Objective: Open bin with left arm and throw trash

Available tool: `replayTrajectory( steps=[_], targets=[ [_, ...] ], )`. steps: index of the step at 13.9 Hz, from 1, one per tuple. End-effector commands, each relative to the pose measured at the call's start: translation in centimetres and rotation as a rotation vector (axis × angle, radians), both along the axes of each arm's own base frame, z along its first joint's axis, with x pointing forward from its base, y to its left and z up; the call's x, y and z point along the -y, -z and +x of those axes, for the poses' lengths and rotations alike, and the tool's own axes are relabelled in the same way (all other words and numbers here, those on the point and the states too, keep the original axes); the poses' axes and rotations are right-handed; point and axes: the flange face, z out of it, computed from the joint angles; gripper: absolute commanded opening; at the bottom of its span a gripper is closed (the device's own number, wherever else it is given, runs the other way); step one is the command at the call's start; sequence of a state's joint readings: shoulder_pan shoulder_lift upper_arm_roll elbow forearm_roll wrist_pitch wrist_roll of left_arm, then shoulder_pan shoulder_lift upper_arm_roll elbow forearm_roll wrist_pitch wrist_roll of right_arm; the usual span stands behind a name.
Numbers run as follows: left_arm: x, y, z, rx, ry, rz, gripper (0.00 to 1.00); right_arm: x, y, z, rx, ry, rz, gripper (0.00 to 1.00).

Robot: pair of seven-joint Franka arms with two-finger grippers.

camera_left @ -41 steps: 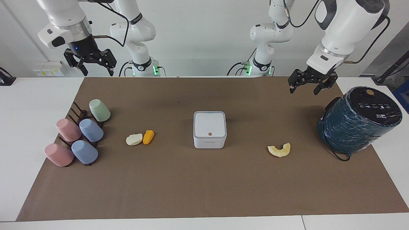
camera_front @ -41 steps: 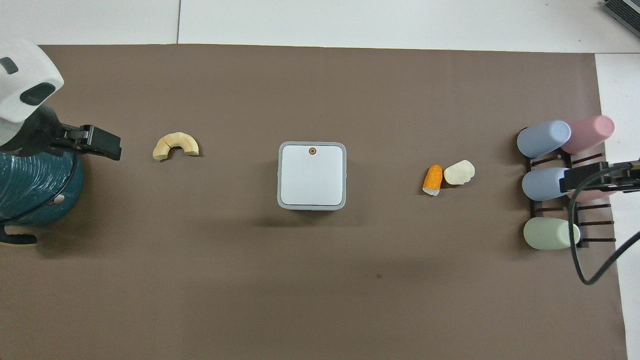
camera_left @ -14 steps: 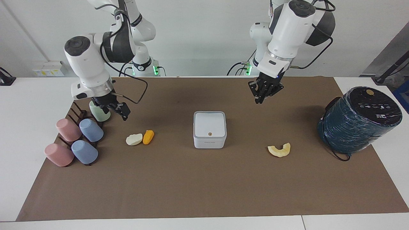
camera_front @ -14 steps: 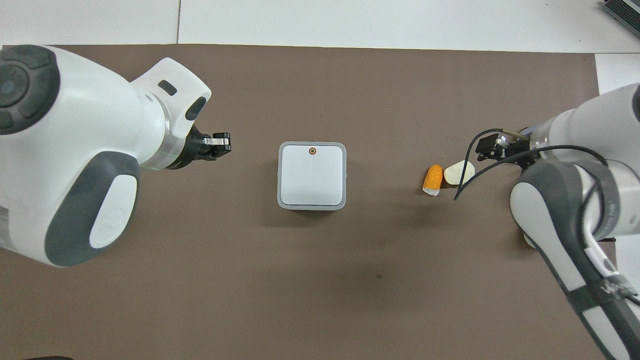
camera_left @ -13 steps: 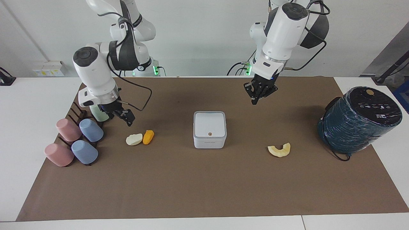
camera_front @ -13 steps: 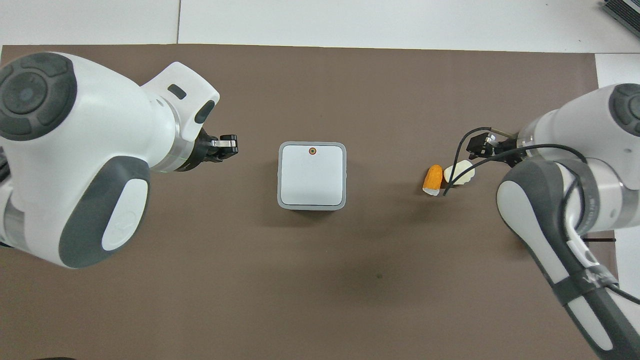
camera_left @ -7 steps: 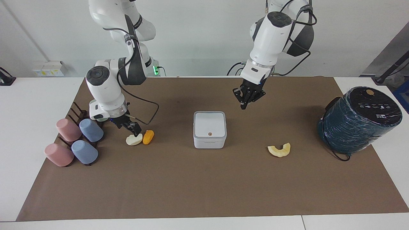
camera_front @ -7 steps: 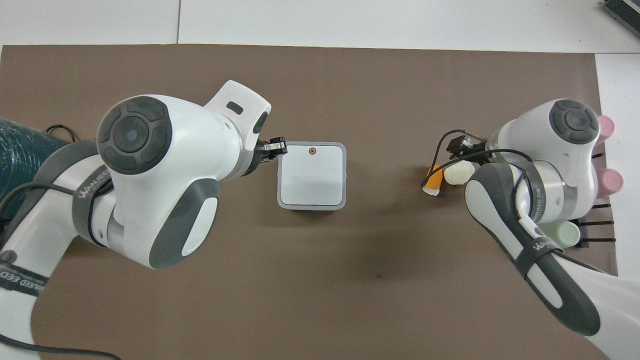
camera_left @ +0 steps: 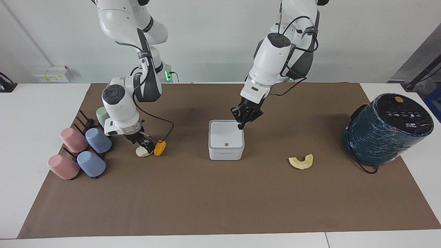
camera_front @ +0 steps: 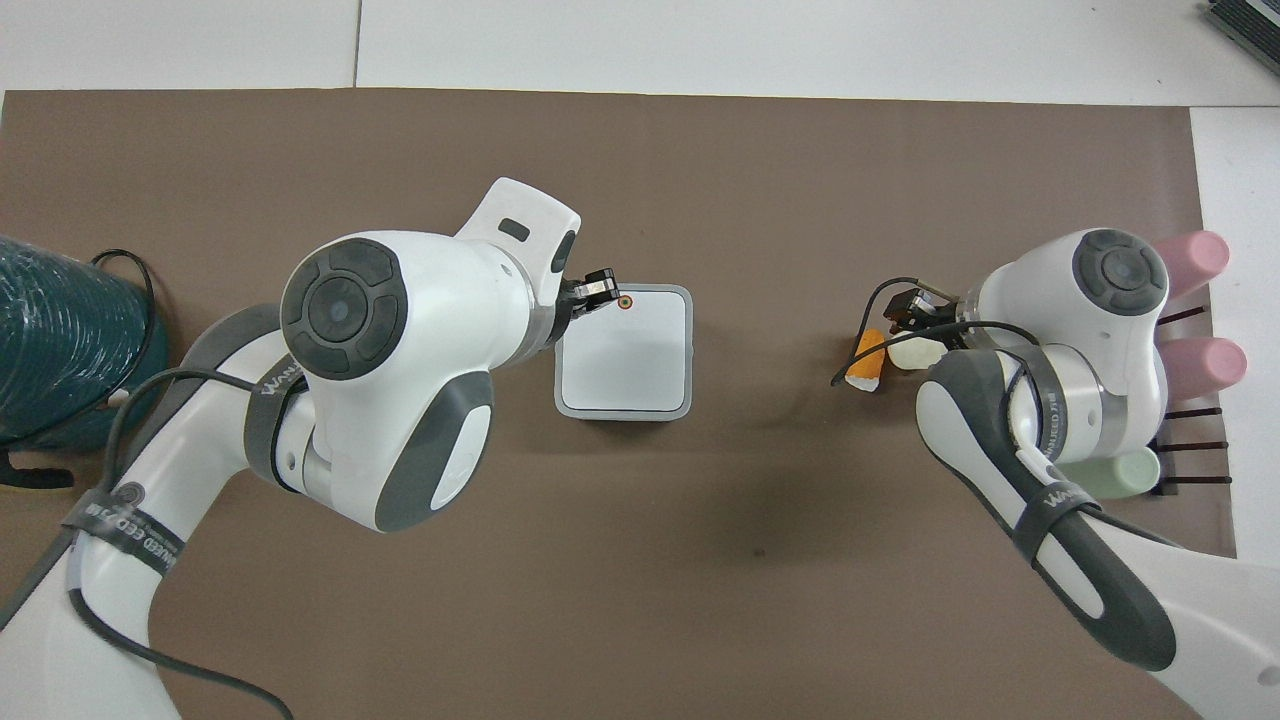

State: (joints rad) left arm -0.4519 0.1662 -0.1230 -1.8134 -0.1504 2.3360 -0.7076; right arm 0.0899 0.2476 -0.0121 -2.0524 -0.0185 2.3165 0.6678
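left gripper [camera_left: 240, 124] fingers together over bin [camera_left: 226, 139], lid down | right gripper [camera_left: 147, 147] on cream lump [camera_left: 141, 152], grip unclear

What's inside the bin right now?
Cannot be seen: the bin has its lid shut flat. All three scraps lie outside on the mat: cream lump, orange piece, yellow rind. The left gripper is over the lid's corner.

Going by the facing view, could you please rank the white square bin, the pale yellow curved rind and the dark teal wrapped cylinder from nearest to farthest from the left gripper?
From the left gripper, which is over the bin's lid:
1. White square bin, directly beneath it at mid-table.
2. Pale yellow curved rind, on the mat toward the left arm's end.
3. Dark teal wrapped cylinder, at the mat's edge at the left arm's end.
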Motion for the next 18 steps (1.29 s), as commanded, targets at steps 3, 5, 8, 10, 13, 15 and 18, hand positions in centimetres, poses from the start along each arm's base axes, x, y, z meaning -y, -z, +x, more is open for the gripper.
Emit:
replayTrajectory(
  steps=[3,5,8,10,13,15,18],
  targets=[
    [0.8,2.1,-0.4,0.009,-0.062,-0.043,0.0,0.1,1.5,-0.8,0.005,0.014,0.002,1.0],
    [2.4,3.5,-0.7,0.002,-0.082,-0.058,0.0,0.3,2.1,-0.8,-0.006,0.016,0.002,1.0],
    [2.6,3.9,-0.5,0.008,-0.092,-0.067,0.0,0.2,2.1,-0.8,-0.008,0.003,0.002,0.07],
    [2.8,5.3,-0.3,-0.009,-0.09,-0.054,0.0,0.7,2.1,-0.8,-0.009,0.008,0.001,0.0],
    [2.9,6.0,-0.2,-0.017,-0.091,-0.05,0.0,0.6,1.8,-0.8,-0.026,-0.012,-0.001,0.0],
    [3.4,7.1,0.0,-0.019,-0.089,-0.05,0.0,0.0,0.5,-0.5,-0.018,-0.025,-0.004,0.0],
    [3.4,7.7,0.3,-0.02,-0.094,-0.052,0.0,-0.1,-2.0,0.0,-0.024,-0.026,-0.006,0.0]
  ],
)
